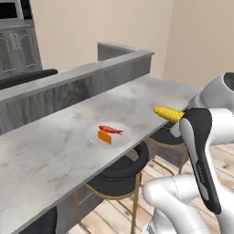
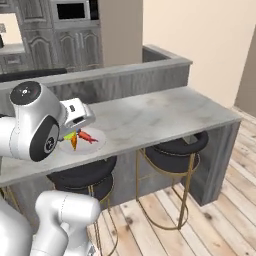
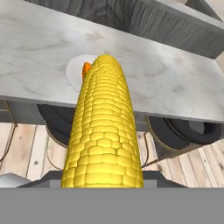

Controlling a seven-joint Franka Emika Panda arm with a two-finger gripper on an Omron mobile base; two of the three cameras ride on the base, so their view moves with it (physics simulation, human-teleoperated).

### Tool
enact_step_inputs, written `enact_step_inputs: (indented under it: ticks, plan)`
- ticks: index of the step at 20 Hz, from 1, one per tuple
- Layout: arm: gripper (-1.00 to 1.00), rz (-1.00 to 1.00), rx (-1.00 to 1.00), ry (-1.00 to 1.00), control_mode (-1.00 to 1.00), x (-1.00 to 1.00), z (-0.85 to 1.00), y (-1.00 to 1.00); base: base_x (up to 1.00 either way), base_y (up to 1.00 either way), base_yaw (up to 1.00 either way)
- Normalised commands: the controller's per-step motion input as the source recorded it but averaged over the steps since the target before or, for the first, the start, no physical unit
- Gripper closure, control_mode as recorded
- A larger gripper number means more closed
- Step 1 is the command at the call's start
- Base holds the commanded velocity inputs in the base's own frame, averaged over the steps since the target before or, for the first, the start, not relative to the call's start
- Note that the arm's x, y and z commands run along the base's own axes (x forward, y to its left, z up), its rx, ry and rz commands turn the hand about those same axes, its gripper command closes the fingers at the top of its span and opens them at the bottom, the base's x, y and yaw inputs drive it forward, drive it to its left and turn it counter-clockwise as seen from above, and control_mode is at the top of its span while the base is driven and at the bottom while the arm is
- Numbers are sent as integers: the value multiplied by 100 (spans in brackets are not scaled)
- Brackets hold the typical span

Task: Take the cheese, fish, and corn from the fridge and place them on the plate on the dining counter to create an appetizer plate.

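My gripper is shut on the corn, a yellow cob that runs lengthwise out from the hand. It hangs in the air off the front edge of the dining counter, its tip pointing left. The round pale plate lies on the counter, left of and beyond the cob. On it sit the orange cheese wedge and the red-orange fish. In the hand view the cob covers most of the plate, and a bit of the cheese peeks out. The fridge is out of view.
Black stools with gold legs stand under the counter's front edge. A grey wood-grain raised back runs along the far side. Dark cabinets stand beyond. The counter ends at the right.
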Motion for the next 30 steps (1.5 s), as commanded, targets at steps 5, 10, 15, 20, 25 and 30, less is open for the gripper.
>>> enact_step_inputs:
  ticks: [5,10,15,20,25,30]
  plan:
    - [100,0,0,0,100,0,0,0,78,-13,46]
    - [100,0,0,0,100,0,0,0,67,0,48]
    - [100,0,0,0,100,0,0,0,50,0,47]
    - [100,0,0,0,100,0,0,0,41,0,44]
    - [100,0,0,0,100,0,0,0,40,0,33]
    - [100,0,0,0,100,0,0,0,32,0,23]
